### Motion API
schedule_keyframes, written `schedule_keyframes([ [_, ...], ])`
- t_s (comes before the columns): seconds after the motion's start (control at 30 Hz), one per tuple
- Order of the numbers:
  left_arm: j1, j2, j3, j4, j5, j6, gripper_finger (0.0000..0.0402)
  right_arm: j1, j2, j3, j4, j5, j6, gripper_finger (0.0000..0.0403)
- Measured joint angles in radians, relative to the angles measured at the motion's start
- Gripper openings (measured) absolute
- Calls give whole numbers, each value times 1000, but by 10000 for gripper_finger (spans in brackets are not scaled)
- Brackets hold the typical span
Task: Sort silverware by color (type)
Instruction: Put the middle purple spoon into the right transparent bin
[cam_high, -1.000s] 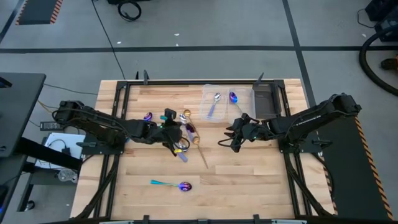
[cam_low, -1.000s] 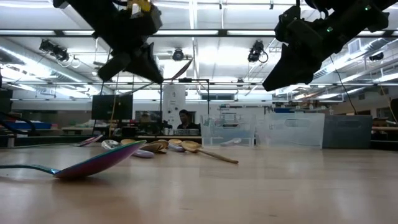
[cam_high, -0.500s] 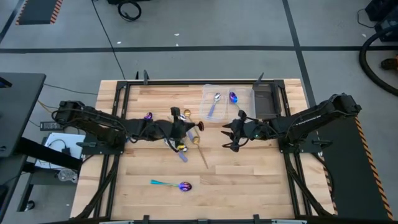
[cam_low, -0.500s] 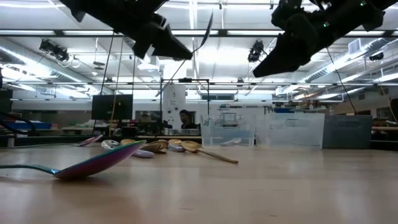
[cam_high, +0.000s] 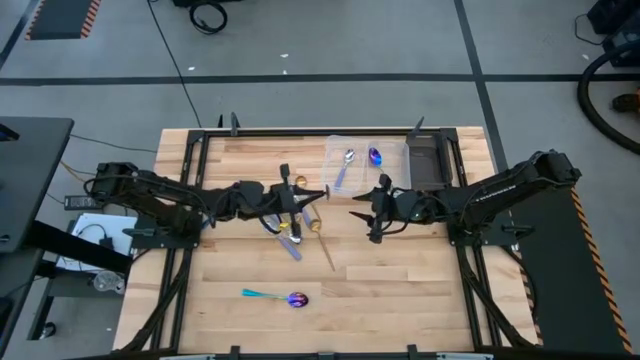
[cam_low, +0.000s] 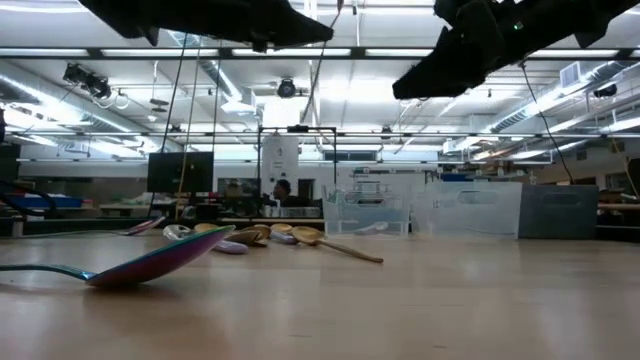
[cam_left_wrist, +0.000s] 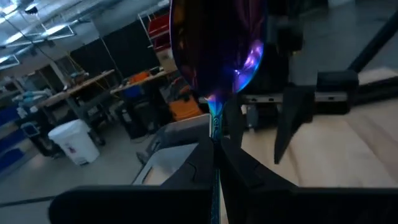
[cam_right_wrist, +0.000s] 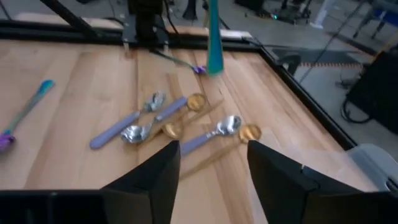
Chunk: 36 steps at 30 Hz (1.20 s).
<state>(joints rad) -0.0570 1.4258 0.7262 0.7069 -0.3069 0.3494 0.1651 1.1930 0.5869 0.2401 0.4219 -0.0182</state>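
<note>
1. The tabletop (cam_high: 400, 290) is my whole field. The clear tray (cam_high: 334, 148) sits at its far edge on the right arm's side, and it already holds a silver spoon (cam_high: 346, 162) and a purple-blue one (cam_high: 375, 156) in separate compartments.
2. My left claw (cam_high: 296, 196) hangs raised over the middle of the tabletop, clamped on the teal handle of an iridescent spoon (cam_left_wrist: 217, 56), bowl pointing up and away.
3. My right claw (cam_high: 362, 207) faces it from close by, fingers partly open and empty. This looks to me like a hand-over in the air.
4. To do it well, I would line the right claw's gap up square to the handle and take hold near the bowl, clear of my left fingers. I would let go on the left only once the right has pinched firmly.
5. A slim, glossy handle will likely twist, so a slow, centred squeeze is wise.
6. The loose pile of gold and silver pieces (cam_right_wrist: 180, 124) lies below, near the tabletop's middle. One more iridescent spoon (cam_high: 287, 297) waits toward the near edge.
</note>
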Motion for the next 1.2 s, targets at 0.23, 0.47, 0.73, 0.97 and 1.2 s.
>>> schedule_keyframes([
  [0.23,5,163,-1,303,8,6,16,-10,54,0,114,-12,-82,219],
  [0.47,17,293,0,548,8,-50,16,-32,136,0,259,-21,-142,207],
  [0.73,17,364,8,686,7,-82,16,-59,213,0,437,-23,-240,192],
  [0.97,14,365,11,688,6,-84,16,-80,275,0,551,-29,-285,167],
  [1.2,14,365,11,679,4,-77,16,-106,311,0,602,-29,-286,100],
])
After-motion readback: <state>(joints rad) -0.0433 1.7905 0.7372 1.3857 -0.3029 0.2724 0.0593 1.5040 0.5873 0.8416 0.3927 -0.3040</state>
